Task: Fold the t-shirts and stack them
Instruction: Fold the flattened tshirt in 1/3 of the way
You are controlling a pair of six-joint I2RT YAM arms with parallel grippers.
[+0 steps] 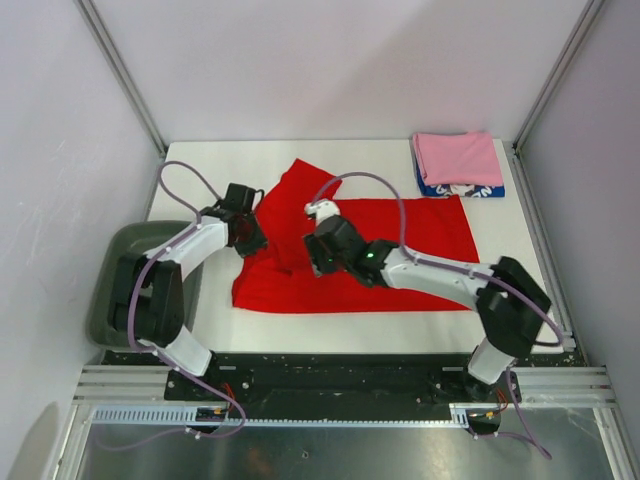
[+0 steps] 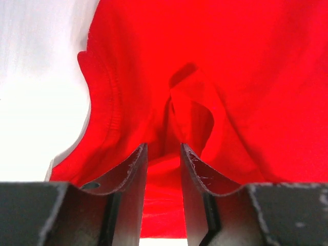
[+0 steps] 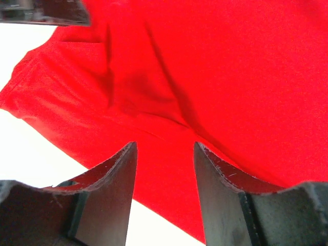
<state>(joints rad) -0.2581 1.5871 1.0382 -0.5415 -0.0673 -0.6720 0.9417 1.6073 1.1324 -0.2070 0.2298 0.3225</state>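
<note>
**Desk:** What's hard to see?

**Me:** On the white worktop (image 1: 350, 155), the red cloth t-shirt (image 1: 420, 230) lies mid-table. My left arm hides part of the grey-green plastic tray (image 1: 125, 240). In the far right corner, the folded pink t-shirt (image 1: 458, 157) covers most of the blue t-shirt (image 1: 470, 189).

**Desk:** Counts?

**Me:** Three shirts, one tray. My left gripper (image 2: 163, 148) is part open above the red cloth. My right gripper (image 3: 165, 146) grips nothing.

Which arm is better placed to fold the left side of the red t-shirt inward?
Left. The left end effector sits at the left edge of the red t-shirt, with its fingers part open above the cloth, not gripping it. The right end effector is open above the shirt's middle.
</note>
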